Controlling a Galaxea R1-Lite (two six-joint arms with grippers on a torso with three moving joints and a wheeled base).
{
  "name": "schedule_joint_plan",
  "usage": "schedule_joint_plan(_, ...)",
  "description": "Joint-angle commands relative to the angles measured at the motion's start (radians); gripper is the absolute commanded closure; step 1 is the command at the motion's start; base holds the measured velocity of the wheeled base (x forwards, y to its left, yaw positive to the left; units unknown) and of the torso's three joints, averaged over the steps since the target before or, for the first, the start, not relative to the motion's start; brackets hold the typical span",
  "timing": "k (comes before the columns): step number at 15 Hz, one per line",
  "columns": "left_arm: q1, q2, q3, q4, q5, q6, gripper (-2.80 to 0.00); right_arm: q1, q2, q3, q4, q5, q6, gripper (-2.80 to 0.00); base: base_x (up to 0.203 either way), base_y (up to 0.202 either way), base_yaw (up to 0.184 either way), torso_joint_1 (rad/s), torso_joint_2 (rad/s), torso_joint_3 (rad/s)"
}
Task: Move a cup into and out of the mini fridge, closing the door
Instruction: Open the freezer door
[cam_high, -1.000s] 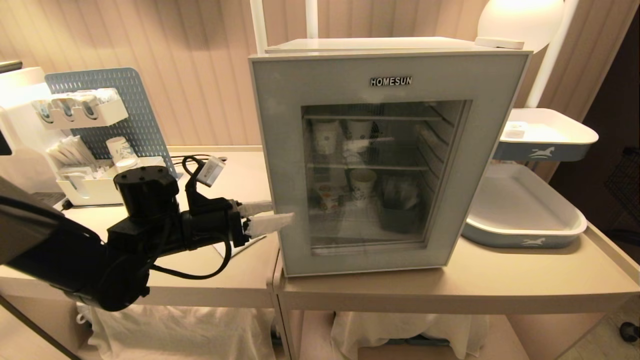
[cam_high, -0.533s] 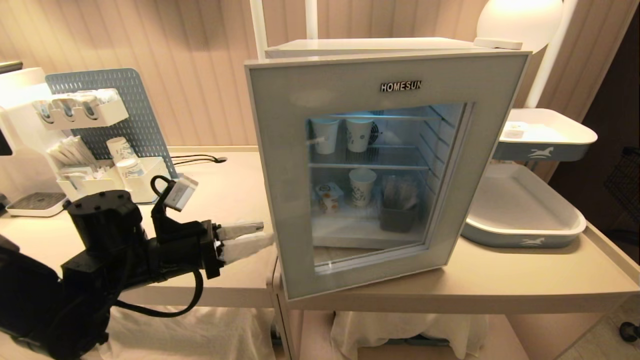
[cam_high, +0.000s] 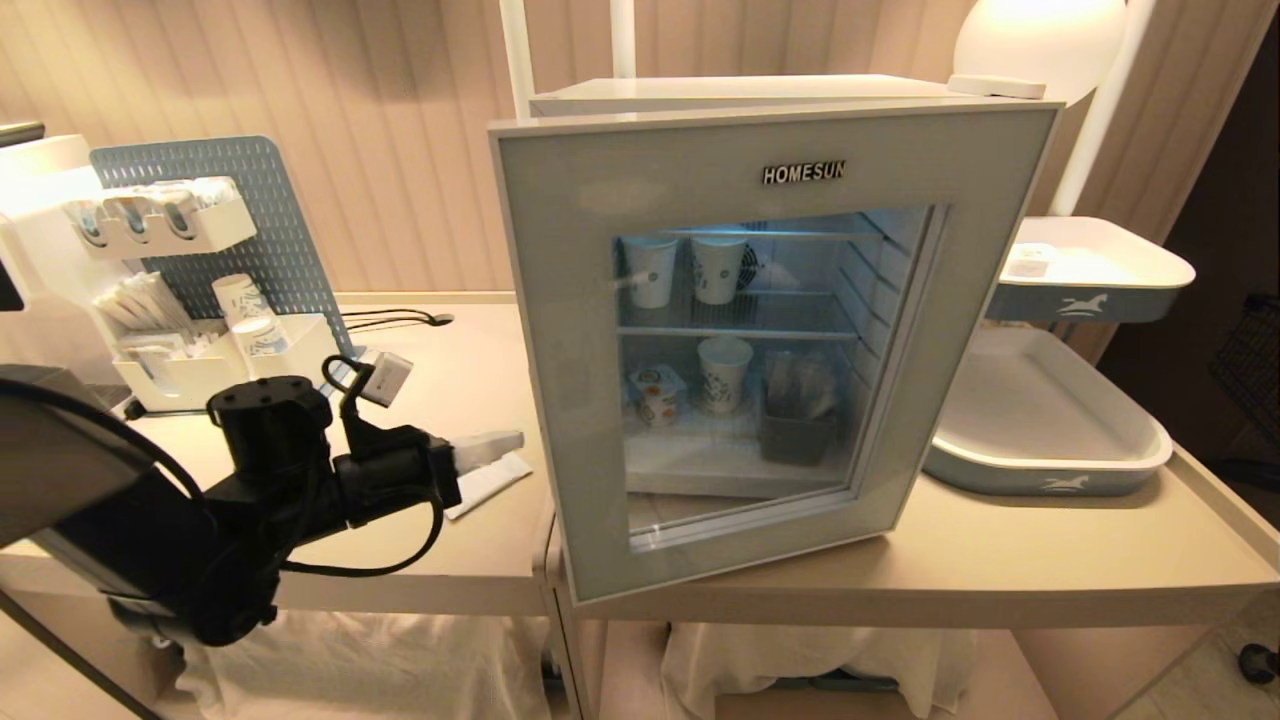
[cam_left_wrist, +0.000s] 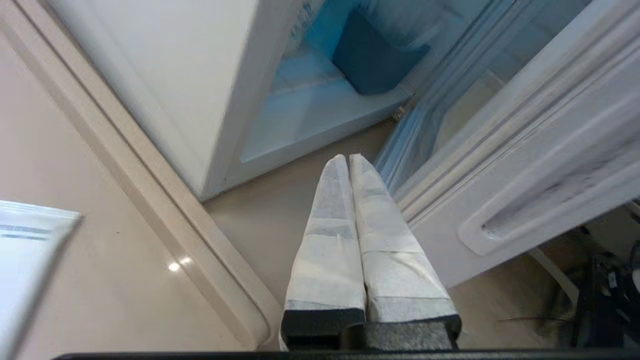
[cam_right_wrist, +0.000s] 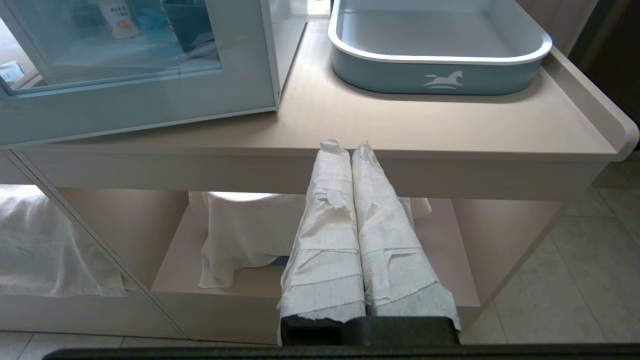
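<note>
Head view: boxy white HOMESUN mini fridge (cam_high: 720, 90) stood on beige desk (cam_high: 1000, 560), its grey-framed glass door (cam_high: 560, 330) ajar, interior lit. Small white yogurt-style cup (cam_high: 655, 393) with orange mark sat on lower shelf inside fridge, beside taller patterned paper cup (cam_high: 722, 373). Left gripper (cam_high: 505, 442) hovered near door's free edge, taped fingers (cam_left_wrist: 350, 210) pressed together, holding nothing. Right gripper (cam_right_wrist: 347, 150) parked below desk edge right of fridge, fingers together, empty. Step judged: opening door. Next move calls for swinging door wide, then reaching for cup.
</note>
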Motion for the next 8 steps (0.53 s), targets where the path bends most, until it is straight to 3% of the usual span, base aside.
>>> schedule_joint_plan(1,-0.042,0.045,-0.027,0.011,-0.003,-0.003,0.00,0.000,0.002,0.000,0.000,0.001,0.000,0.00,0.000,0.000,0.000,0.000,0.00,0.000)
schedule_joint_plan(6,-0.212,0.046,-0.045,0.051,0.003,-0.009,0.00,0.000,0.002,0.000,0.000,0.001,0.000,0.00,0.000,0.000,0.000,0.000,0.00,0.000)
schedule_joint_plan(8,-0.241,-0.011,-0.006,0.052,-0.006,-0.005,0.00,0.000,0.002,0.000,0.000,0.001,-0.002,0.00,0.000,0.000,0.000,0.000,0.00,0.000)
